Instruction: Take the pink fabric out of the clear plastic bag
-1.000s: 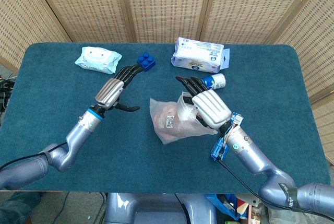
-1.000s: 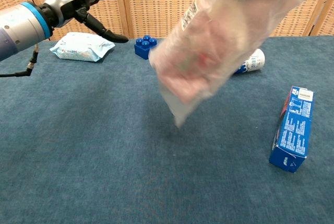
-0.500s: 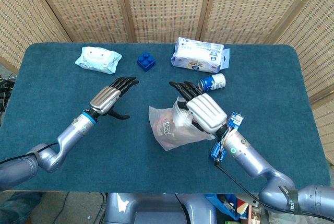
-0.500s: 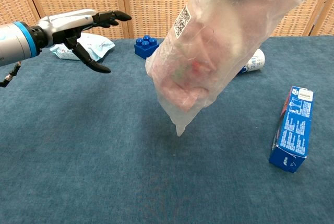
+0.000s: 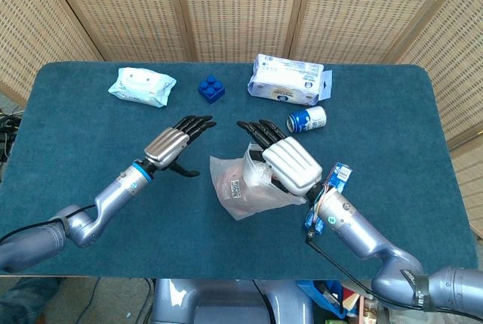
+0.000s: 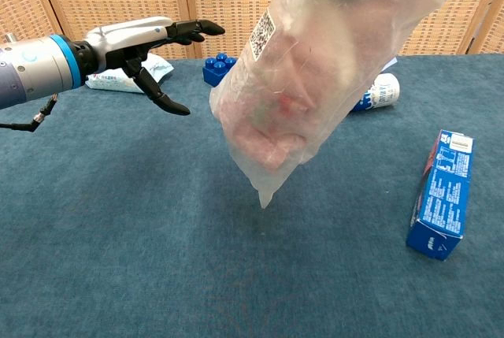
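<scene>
Clear plastic bag (image 6: 315,78) hangs gripped by right robot hand (image 5: 290,164); left robot hand (image 5: 175,141) hovers splayed, empty

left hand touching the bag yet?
Apart. The chest view shows the left hand open, with blue table and backdrop visible between its fingertips and the clear plastic bag, which the right hand holds up.

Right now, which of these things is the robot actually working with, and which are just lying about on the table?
In the job:
clear plastic bag, held up off the table
pink fabric inside it
right robot hand, gripping the bag's top
left robot hand, open, beside the bag

Lying about:
blue brick
two wipes packs
can
blue box
</scene>
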You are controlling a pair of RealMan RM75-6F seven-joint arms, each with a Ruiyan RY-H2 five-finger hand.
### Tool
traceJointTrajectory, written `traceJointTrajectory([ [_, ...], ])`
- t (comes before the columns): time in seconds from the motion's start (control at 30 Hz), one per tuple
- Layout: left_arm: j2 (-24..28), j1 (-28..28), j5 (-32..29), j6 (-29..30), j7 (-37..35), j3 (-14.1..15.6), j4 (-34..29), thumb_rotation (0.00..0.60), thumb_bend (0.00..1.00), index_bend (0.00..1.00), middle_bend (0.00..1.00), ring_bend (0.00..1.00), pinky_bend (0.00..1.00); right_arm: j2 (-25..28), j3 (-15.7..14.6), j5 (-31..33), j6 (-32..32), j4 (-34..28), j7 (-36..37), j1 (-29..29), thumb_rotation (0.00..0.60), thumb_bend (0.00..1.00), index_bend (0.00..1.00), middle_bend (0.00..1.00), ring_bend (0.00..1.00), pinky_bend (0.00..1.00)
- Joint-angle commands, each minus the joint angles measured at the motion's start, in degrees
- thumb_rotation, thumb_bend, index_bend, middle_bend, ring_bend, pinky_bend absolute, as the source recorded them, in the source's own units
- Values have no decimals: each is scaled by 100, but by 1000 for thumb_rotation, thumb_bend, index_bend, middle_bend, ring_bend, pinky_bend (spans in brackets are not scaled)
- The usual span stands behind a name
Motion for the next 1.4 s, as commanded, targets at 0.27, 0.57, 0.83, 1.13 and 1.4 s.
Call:
traceJointTrajectory([
  [0.27,96,-299,-274,-603,596,-114,-380,600,206,230,0,0,0,-35,9,62,-36,-18,-48,48,600,752,857,0,0,0],
  [0.57,-114,-393,-439,-742,781,-193,-403,600,383,337,0,0,0,-84,-10,90,-50,24,-47,61,600,752,857,0,0,0],
  [0.83,-167,-408,-495,-795,874,-191,-411,600,401,432,0,0,0,-94,-14,64,-58,60,13,56,600,751,858,0,0,0],
  [1.13,-257,-363,-543,-707,942,-212,-349,600,579,657,0,0,0,-83,-30,58,-57,93,51,33,600,752,857,0,0,0],
  [1.4,-101,-213,-525,-568,894,-160,-335,600,627,692,0,0,0,-86,-66,25,-10,196,134,-39,600,752,857,0,0,0],
])
